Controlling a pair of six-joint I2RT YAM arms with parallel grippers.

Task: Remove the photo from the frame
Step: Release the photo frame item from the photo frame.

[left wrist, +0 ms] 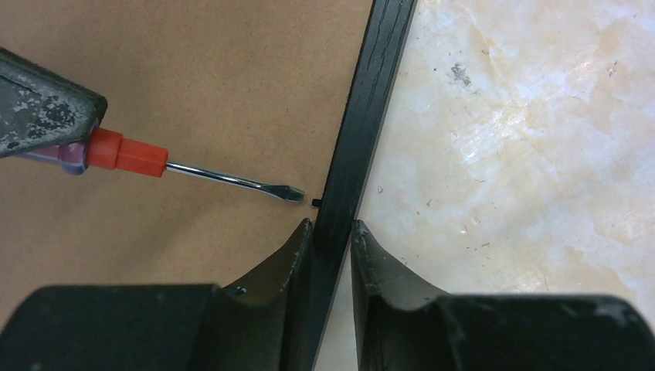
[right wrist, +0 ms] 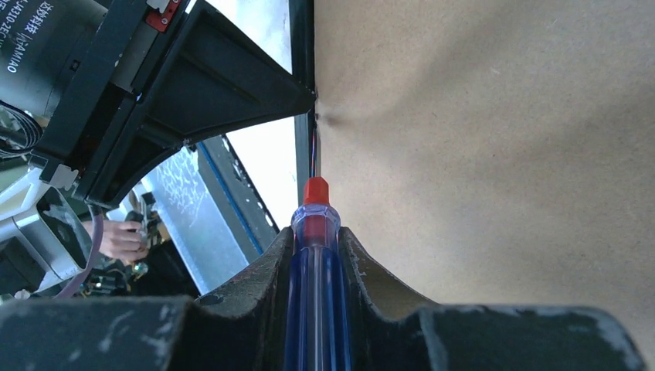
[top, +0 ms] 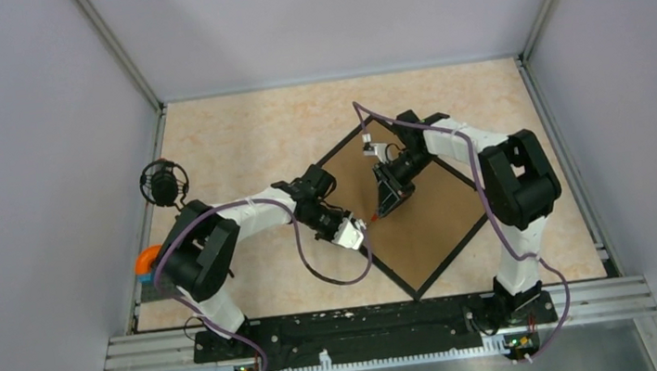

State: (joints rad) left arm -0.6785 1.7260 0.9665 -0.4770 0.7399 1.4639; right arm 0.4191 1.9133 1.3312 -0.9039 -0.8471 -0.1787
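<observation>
The frame (top: 446,261) lies face down on the table, turned like a diamond, its brown board back (top: 427,221) facing up. The photo is hidden under the board. My left gripper (top: 360,230) straddles the frame's left black rail (left wrist: 371,100); in the left wrist view the gripper (left wrist: 332,224) has one finger on the board side and one on the table side, both against the rail. My right gripper (right wrist: 315,232) is shut on a blue-handled screwdriver (right wrist: 315,294). The screwdriver's blade tip (left wrist: 292,193) sits beside a small black tab (left wrist: 317,202) at the rail's inner edge.
A round black object (top: 163,182) stands by the left wall, and an orange and blue item (top: 147,260) lies below it. Grey walls close the table on three sides. A metal rail (top: 378,322) runs along the near edge. A person's hand (right wrist: 120,238) shows beyond the table.
</observation>
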